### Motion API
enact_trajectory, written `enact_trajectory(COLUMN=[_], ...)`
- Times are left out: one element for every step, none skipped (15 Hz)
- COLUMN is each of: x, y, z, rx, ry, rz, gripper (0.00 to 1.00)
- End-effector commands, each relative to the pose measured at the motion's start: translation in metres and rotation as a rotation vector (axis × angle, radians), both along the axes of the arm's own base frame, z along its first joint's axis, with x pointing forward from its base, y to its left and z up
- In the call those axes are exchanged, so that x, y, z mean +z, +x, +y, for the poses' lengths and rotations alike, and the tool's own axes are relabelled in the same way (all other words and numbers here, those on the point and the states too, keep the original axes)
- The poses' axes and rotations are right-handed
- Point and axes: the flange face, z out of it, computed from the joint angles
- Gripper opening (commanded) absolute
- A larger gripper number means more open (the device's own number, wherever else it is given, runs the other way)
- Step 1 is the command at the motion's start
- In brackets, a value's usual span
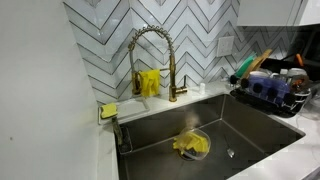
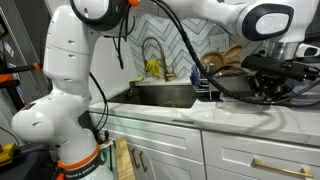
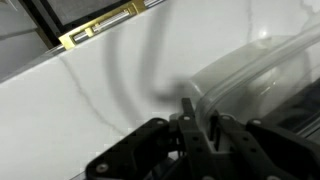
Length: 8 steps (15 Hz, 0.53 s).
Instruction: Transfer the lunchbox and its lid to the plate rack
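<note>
The arm [image 2: 68, 60] is built of fat, rounded white shells with a smooth, glossy finish, meeting at dark seams. Low on its base runs an orange band [image 2: 80, 158] with lettering too small to read. Close to the wrist, a joint cap [image 2: 265, 20] shows as a grey disc ringed in black. Thin black cables [image 2: 182, 38] trail along the upper links. In the wrist view the jaws are black, angular linkages, blurred.

Backsplash [image 1: 100, 40]: white herringbone tile. Tabletop [image 2: 230, 118]: white marble. Cabinets [image 2: 170, 150]: white, brass pull [image 2: 275, 163]. Steel sink [image 1: 250, 115], brass faucet [image 1: 171, 62].
</note>
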Motion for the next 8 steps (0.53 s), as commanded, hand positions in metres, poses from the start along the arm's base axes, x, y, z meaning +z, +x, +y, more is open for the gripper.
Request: enact_trajectory(x=[0.022,0.029,0.036,0.045,0.055,0.065,0.076,0.088], y=[-0.003,-0.004,-0.007,-0.010,-0.012,-0.016,-0.021,-0.025], z=[-0.006,-0.007,-0.007,-0.008,-0.008,-0.008,-0.006,-0.005], rx=[-0.032,-0.039,-0.045,-0.043,-0.041,-0.033,-0.018,-0.003], ry=[-0.044,-0.057,-0.081,-0.102,-0.127,-0.154,-0.176,-0.199], rz=[0.051,0.063,0.079,0.094,0.110,0.124,0.138,0.147], gripper=[0.04,0.02,0.01,0.02,0.02,0.02,0.02,0.02])
